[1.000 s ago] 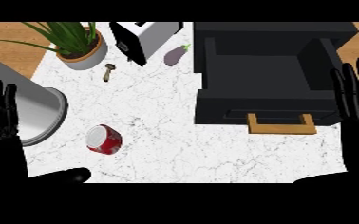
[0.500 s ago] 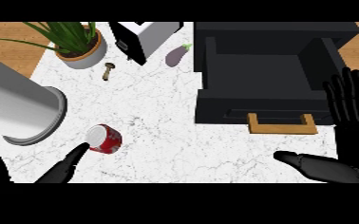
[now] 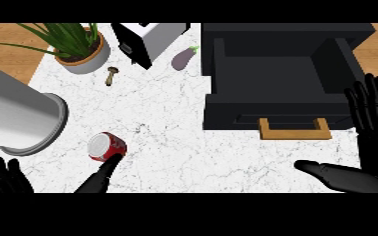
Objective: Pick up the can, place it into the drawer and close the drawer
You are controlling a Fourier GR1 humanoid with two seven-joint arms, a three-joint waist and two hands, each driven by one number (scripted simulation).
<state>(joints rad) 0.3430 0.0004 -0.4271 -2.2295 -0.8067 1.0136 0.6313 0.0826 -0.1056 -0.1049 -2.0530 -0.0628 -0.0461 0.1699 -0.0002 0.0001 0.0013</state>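
Black fingers of the left hand point(image 3: 99, 178) show at the head view's lower left, straight and spread wide. One long digit points up the counter and its tip meets the lower edge of the can point(image 3: 107, 146); nothing is curled round it. The can, red with a pale top, stands on the white marble counter point(image 3: 170, 130), just beside a large grey cylinder point(image 3: 26, 117) and well apart from the drawer.

At the right edge, the right hand point(image 3: 339, 176) is also spread and holds nothing, its fingers near the drawer's corner. The black drawer point(image 3: 280, 75) stands open, its wooden handle point(image 3: 294, 130) facing the robot. Farther back lie a mushroom point(image 3: 112, 75), an eggplant point(image 3: 183, 58), a potted plant point(image 3: 77, 47) and a white box point(image 3: 151, 40).
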